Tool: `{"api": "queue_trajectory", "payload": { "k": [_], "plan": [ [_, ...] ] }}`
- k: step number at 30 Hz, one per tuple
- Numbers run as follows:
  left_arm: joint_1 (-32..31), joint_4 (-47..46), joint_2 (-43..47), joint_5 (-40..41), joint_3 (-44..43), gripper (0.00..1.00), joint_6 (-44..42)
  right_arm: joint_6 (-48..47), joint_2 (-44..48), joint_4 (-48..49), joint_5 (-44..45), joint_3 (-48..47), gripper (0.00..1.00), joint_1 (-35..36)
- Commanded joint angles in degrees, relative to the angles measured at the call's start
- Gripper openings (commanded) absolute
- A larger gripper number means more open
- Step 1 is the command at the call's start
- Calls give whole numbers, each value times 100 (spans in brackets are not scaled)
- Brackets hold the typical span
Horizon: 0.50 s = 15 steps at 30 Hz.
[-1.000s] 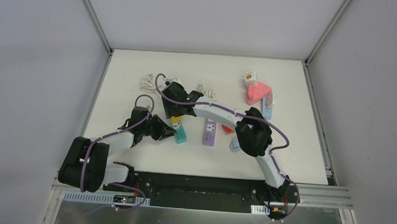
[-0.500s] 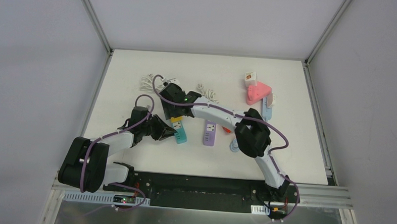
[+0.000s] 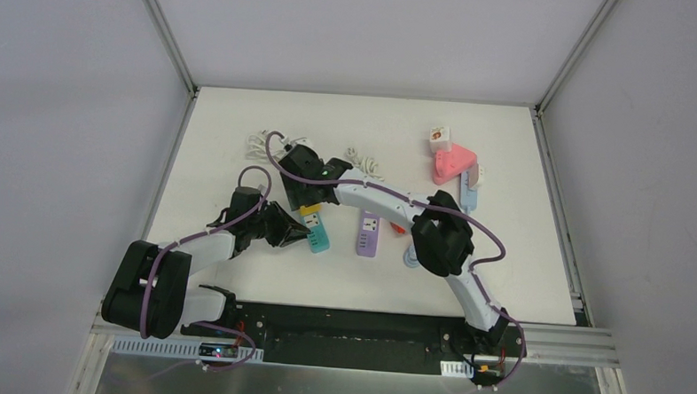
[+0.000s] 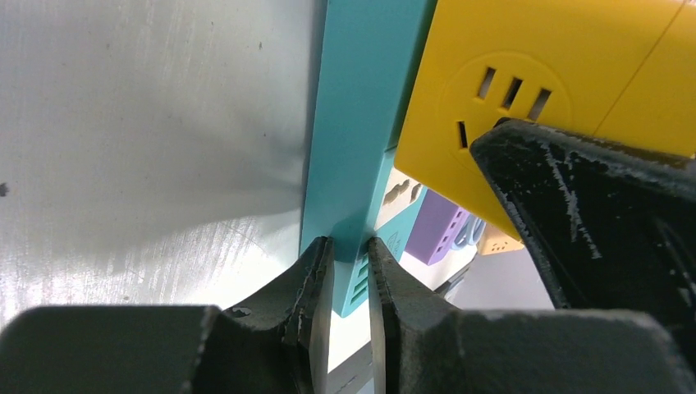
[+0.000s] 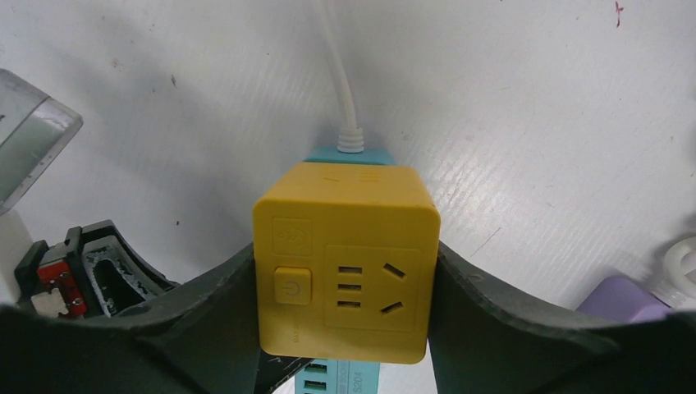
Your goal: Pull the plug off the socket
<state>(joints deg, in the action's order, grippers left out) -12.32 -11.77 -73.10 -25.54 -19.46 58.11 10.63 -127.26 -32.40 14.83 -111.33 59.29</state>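
A yellow cube plug [image 3: 310,210] sits on the far end of a teal socket strip [image 3: 317,237] at the table's near left-centre. My right gripper [image 3: 309,204] is shut on the cube, one finger on each side of it; the right wrist view shows the cube [image 5: 345,263] between the fingers, with the teal strip [image 5: 336,379] under it and a white cord [image 5: 336,66] running away. My left gripper [image 3: 301,235] is shut on the strip's edge. In the left wrist view its gripper [image 4: 350,263] pinches the strip [image 4: 361,123] beside the cube [image 4: 525,82]. No gap shows between cube and strip.
A purple socket strip [image 3: 367,233] lies just right of the teal one. A pale blue item [image 3: 411,256] lies further right. Coiled white cords [image 3: 260,142] lie behind. A pink block [image 3: 453,162] and a small white cube [image 3: 440,137] stand at the far right.
My right wrist has hardly moved while still gripping the yellow cube. The cube, the teal strip and my left arm have hardly moved.
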Motion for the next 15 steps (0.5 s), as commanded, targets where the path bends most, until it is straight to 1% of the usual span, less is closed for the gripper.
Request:
{"api": "queue_trajectory", "payload": {
  "k": [1,2,4,6,7,8,10,12,15],
  "plan": [
    [19,1295,-329,1347,282,20,-332,366,751,447,-1157,-347,0,-141],
    [15,1311,-322,1353,279,20,-339,534,919,674,-1638,-79,0,-273],
    [19,1332,-299,1363,282,20,-343,804,1109,1073,-2202,279,0,-418],
    [19,1364,-284,1381,281,20,-352,793,1102,1085,-2091,351,0,-361],
    [19,1374,-288,1387,280,20,-365,696,1026,952,-1835,293,0,-259],
    [19,1402,-290,1407,259,20,-381,551,930,811,-1245,212,0,-118],
    [18,1503,-295,1463,192,20,-433,175,626,444,-446,-102,0,135],
    [18,1561,-298,1472,123,20,-466,-2,383,144,108,-394,0,279],
    [21,1668,-353,1474,21,20,-521,-142,297,-27,579,-618,0,330]
  ]
}}
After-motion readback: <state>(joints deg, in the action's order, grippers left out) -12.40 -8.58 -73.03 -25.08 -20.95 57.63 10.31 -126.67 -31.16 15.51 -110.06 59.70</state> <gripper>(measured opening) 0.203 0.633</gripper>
